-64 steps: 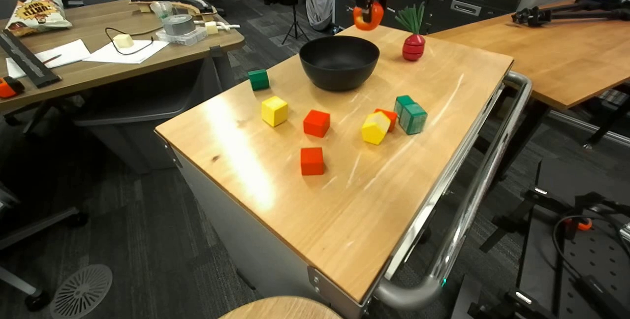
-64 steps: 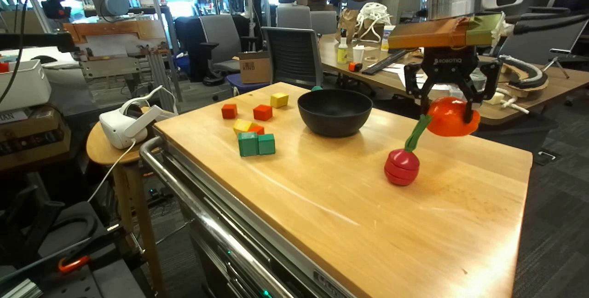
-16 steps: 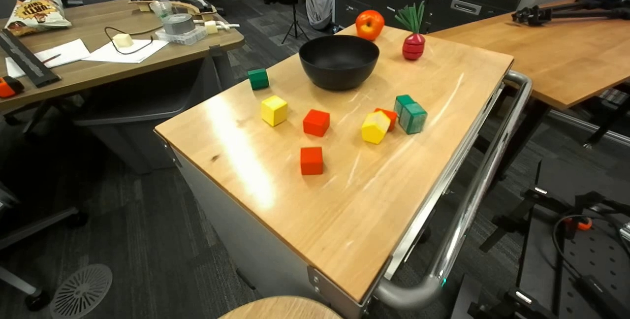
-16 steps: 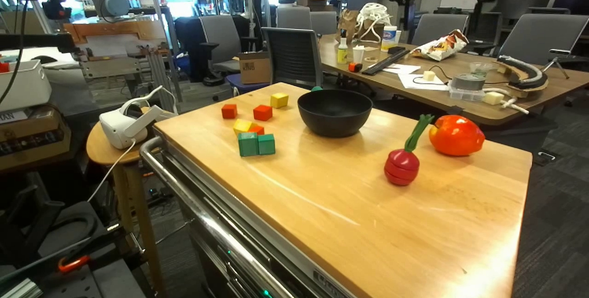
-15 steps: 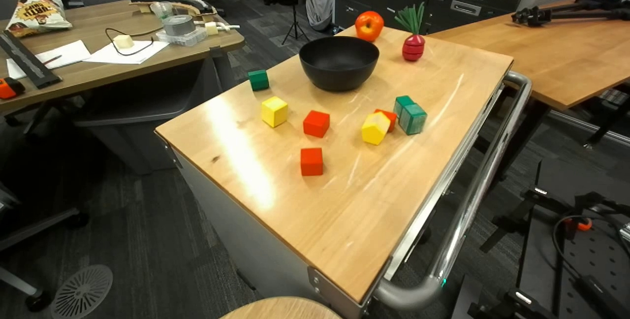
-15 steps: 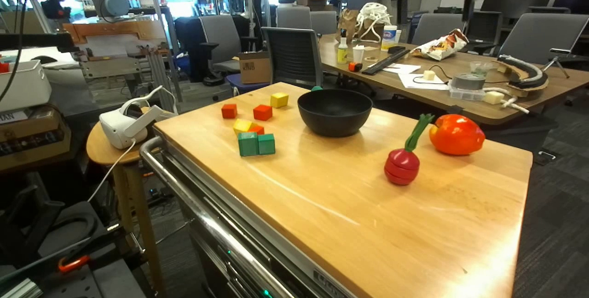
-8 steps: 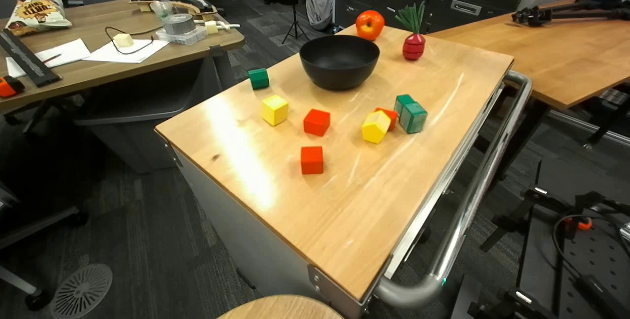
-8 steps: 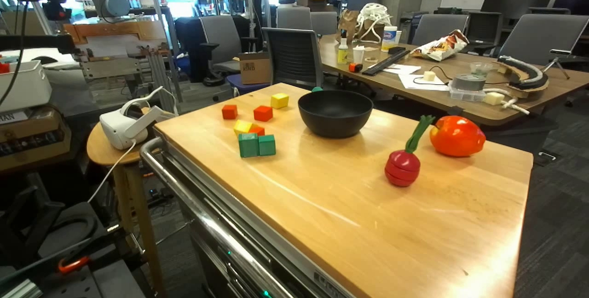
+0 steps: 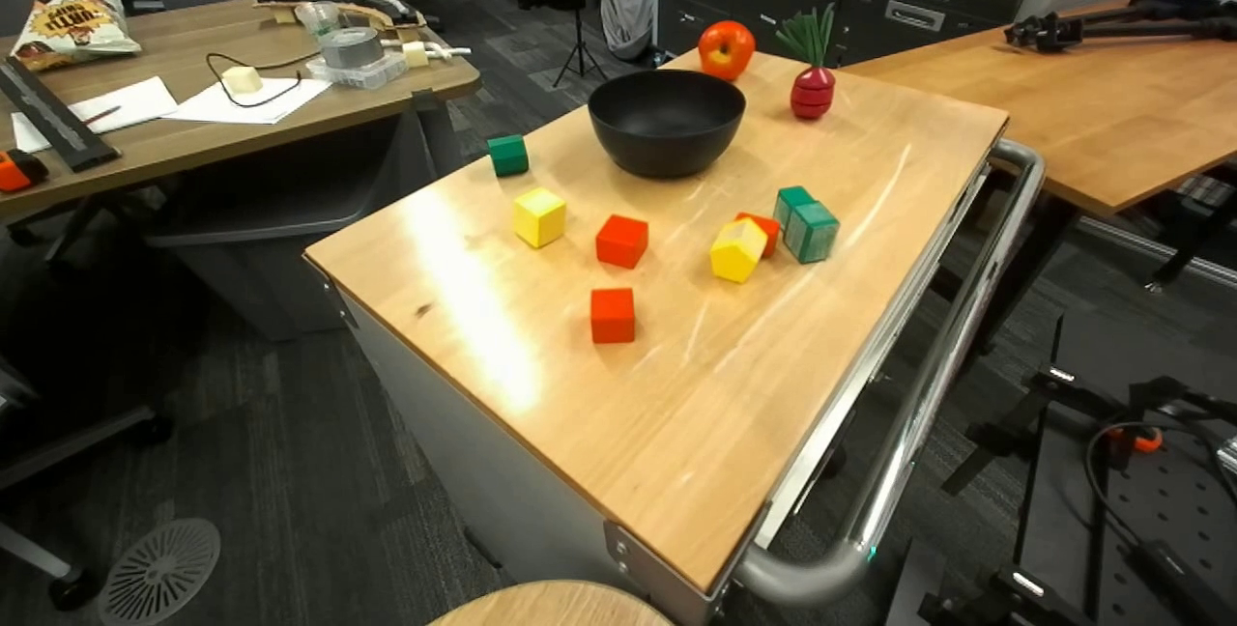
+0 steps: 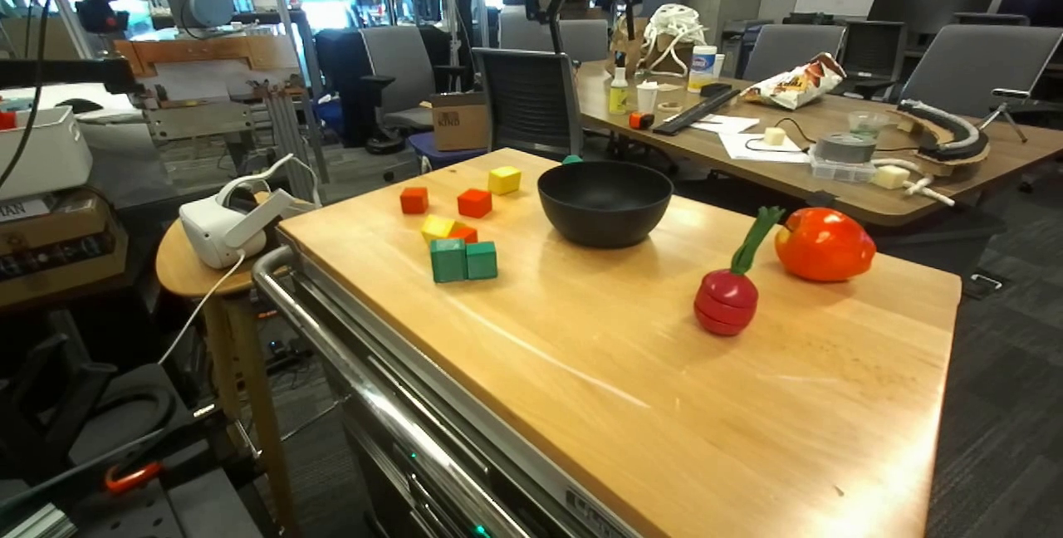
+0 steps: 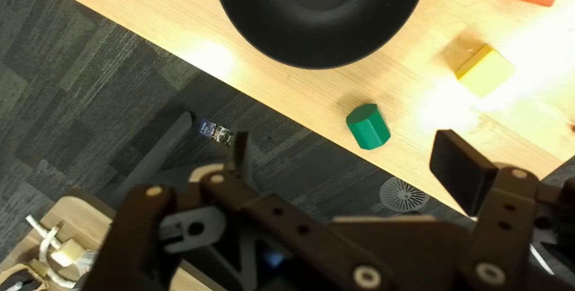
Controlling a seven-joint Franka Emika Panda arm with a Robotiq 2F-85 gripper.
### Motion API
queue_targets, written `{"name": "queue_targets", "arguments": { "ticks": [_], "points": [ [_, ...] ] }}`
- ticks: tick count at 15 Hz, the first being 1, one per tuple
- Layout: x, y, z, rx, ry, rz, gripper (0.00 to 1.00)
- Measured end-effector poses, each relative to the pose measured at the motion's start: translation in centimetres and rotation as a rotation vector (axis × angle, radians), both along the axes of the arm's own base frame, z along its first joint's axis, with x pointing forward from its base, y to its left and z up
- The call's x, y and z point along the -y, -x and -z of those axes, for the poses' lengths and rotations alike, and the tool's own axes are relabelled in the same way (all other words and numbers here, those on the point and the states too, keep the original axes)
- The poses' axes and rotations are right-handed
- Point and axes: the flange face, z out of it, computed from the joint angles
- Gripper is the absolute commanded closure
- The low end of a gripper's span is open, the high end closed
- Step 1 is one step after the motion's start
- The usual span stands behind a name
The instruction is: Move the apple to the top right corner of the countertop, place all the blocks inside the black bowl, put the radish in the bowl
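Fingers [image 11: 462, 172] observed wide apart, positioned higher than the black bowl [image 9: 667, 151]. Apple [image 9: 726, 50] rests on the counter [image 10: 581, 339] near its edge, beyond the bowl in an exterior view. Radish [image 10: 725, 303] stands upright on the counter near the apple. Red, yellow and green blocks [image 9: 621, 241] lie on the counter outside the bowl; two green ones sit side by side, another near the counter's edge.

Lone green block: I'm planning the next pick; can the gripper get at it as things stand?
Probably yes: the gripper is open and empty, and in the wrist view the block sits apart from the bowl, nothing covering it.
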Motion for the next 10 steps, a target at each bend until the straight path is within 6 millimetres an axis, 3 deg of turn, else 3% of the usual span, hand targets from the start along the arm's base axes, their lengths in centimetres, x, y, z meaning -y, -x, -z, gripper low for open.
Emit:
{"name": "queue_targets", "arguments": {
  "ticks": [6, 10],
  "points": [
    [-0.6, -0.4, 1.4, -0.02, -0.037, 0.002, 0.0],
    [-3.0, -2.5, 3.8, -0.031, -0.048, -0.033, 0.0]
  ]
}}
